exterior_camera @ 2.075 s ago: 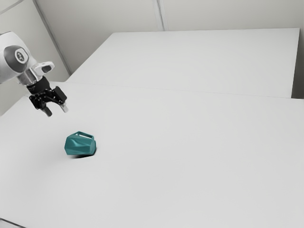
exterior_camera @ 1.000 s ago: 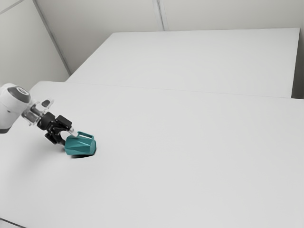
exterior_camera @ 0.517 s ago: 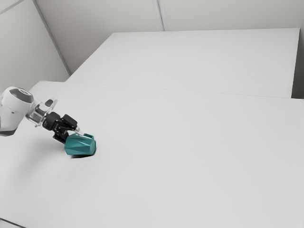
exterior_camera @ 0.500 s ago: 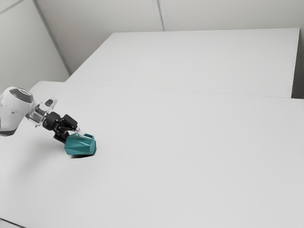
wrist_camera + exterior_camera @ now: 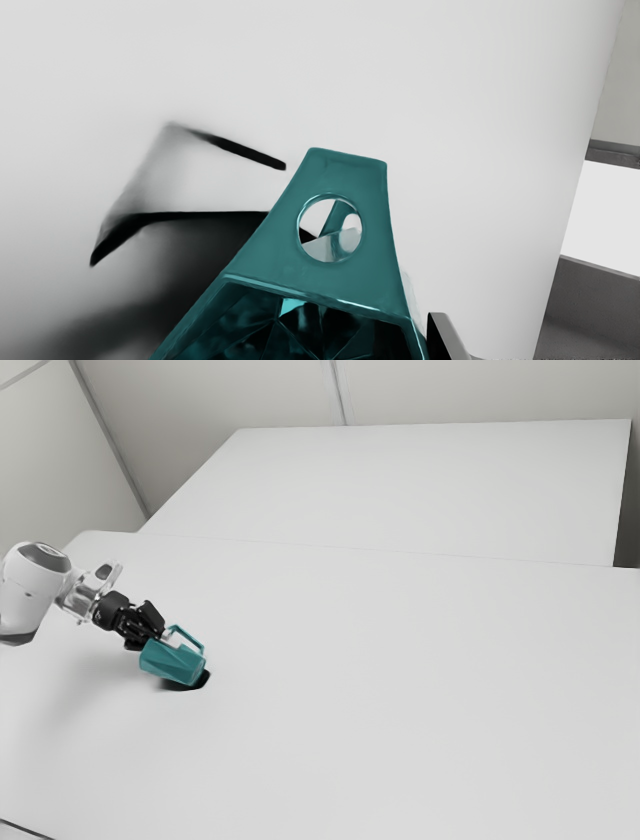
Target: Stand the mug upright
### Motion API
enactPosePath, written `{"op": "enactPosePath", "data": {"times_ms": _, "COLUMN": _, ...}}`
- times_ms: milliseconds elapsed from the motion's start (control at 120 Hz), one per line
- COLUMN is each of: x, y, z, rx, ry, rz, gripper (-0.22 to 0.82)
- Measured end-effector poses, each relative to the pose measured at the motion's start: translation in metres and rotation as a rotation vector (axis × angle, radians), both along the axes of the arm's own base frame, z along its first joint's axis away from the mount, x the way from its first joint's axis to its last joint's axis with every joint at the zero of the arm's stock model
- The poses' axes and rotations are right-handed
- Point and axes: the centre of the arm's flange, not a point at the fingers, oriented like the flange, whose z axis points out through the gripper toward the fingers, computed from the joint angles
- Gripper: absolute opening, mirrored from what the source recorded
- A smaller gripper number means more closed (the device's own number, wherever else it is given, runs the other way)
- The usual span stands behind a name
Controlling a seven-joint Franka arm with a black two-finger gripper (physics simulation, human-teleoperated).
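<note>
In the exterior view, my gripper (image 5: 159, 640) is at the raised end of the teal mug (image 5: 174, 663), shut on it. The mug leans, its mouth end higher than its base end, and its handle (image 5: 188, 637) faces up. Beneath the base end lies a dark shadow; whether the mug touches the table cannot be told. In the wrist view, the mug (image 5: 370, 280) shows its dark mouth toward my hand, with a round hole in the teal part beyond the rim. There my gripper (image 5: 315, 345) has one finger (image 5: 447, 337) beside the mug's wall; the other is hidden.
The white table (image 5: 380, 690) stretches around the mug. A second white surface (image 5: 430, 490) lies behind it, near the pale wall (image 5: 480, 390). A thin dark line crosses the exterior view's lower left corner.
My hand has come down from above to the mug, and its fingers have closed on it. The mug, flat on its side before, has tipped, its mouth end rising and its handle swinging up.
</note>
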Motion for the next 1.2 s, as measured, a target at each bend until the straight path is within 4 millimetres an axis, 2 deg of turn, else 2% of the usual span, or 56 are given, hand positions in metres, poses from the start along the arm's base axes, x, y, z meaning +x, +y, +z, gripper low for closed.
{"op": "enactPosePath", "data": {"times_ms": 275, "x": 0.001, "y": -0.004, "z": 0.004, "rx": -0.014, "ry": -0.016, "rz": -0.003, "gripper": -0.16}}
{"op": "enactPosePath", "data": {"times_ms": 408, "x": 0.000, "y": -0.009, "z": 0.019, "rx": -0.012, "ry": -0.040, "rz": -0.011, "gripper": -0.17}}
{"op": "enactPosePath", "data": {"times_ms": 550, "x": 0.004, "y": -0.020, "z": 0.048, "rx": 0.002, "ry": -0.085, "rz": -0.042, "gripper": -0.17}}
{"op": "enactPosePath", "data": {"times_ms": 725, "x": 0.030, "y": -0.075, "z": 0.071, "rx": 0.097, "ry": -0.129, "rz": -0.167, "gripper": -0.17}}
{"op": "enactPosePath", "data": {"times_ms": 817, "x": 0.038, "y": -0.092, "z": 0.082, "rx": 0.195, "ry": -0.157, "rz": -0.225, "gripper": -0.18}}
{"op": "enactPosePath", "data": {"times_ms": 1025, "x": 0.068, "y": -0.172, "z": 0.083, "rx": 0.480, "ry": -0.207, "rz": -0.458, "gripper": -0.18}}
{"op": "enactPosePath", "data": {"times_ms": 1200, "x": 0.089, "y": -0.217, "z": 0.085, "rx": 0.714, "ry": -0.288, "rz": -0.581, "gripper": -0.18}}
